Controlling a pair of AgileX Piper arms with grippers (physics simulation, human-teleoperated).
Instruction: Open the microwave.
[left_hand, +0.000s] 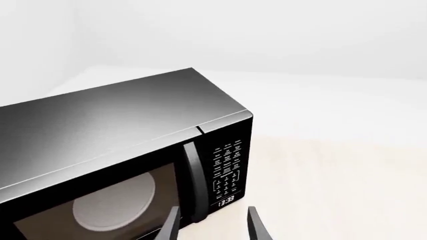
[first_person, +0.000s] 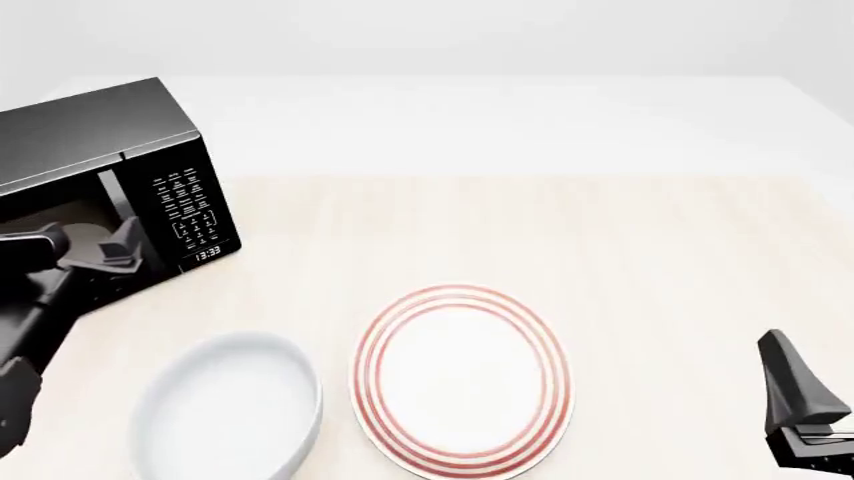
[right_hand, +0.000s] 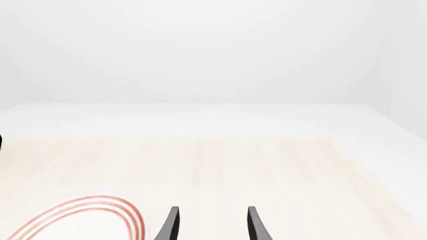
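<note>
The black microwave (first_person: 83, 140) stands at the table's far left with its door shut. The left wrist view shows its dark glass door with the white turntable (left_hand: 113, 202) behind it, the vertical handle (left_hand: 193, 180), the keypad (left_hand: 228, 167) and the clock reading 13:33. My left gripper (first_person: 91, 243) is open and empty just in front of the door, close to the handle. In the left wrist view the left gripper (left_hand: 212, 227) has the handle's lower end near one finger. My right gripper (first_person: 801, 410) is open and empty at the near right, far from the microwave; its wrist view shows it (right_hand: 212, 226) over bare table.
A white plate with red rings (first_person: 461, 378) lies at the near middle of the table, and its edge shows in the right wrist view (right_hand: 87, 215). A white bowl (first_person: 227, 415) sits to its left, near my left arm. The light wooden tabletop (first_person: 561, 230) stretches right of the microwave.
</note>
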